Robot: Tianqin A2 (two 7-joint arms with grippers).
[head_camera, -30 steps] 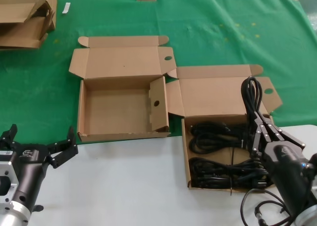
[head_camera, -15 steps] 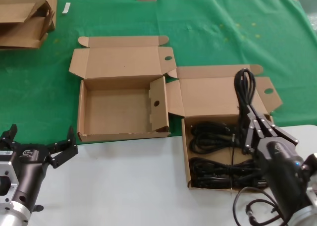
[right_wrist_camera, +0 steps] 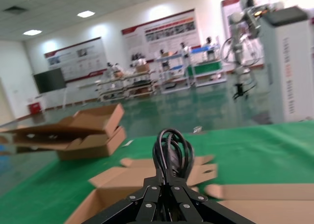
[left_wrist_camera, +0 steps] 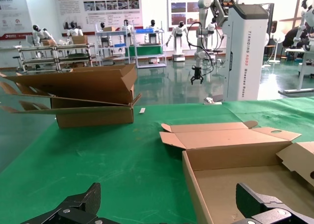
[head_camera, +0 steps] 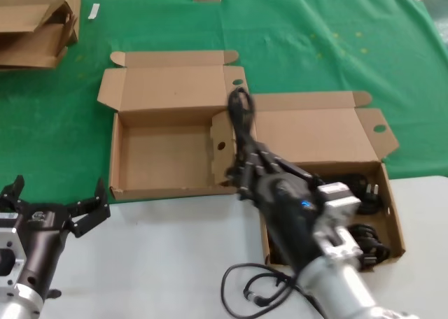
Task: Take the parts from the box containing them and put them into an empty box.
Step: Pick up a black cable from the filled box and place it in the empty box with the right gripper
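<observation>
Left claw [head_camera: 59, 206]: parked well above the table at the near left over the bare bench [head_camera: 175, 256], fingers spread apart and holding nothing, out of the way while the other arm does the carrying.
Right claw [head_camera: 246, 166]: fingers pinched together on one cord bundle [head_camera: 240, 112], gripped near its lower end so the loops stand up above the fingers. It hangs over the seam between the two boxes, probably midway through the carry.
Full box [head_camera: 388, 193]: near right, lid laid back. The rest of the cords [head_camera: 364, 236] lie in it, largely hidden behind the arm, so I cannot count them.
Empty box [head_camera: 161, 158]: just left of the full one, lid open and nothing in it. Its tall holed flap [head_camera: 222, 150] stands on the side the cord comes from, so the bundle likely has to clear that edge before lowering.
Cardboard stack [head_camera: 35, 25]: far left on the green cloth [head_camera: 315, 46], well apart from the work.
</observation>
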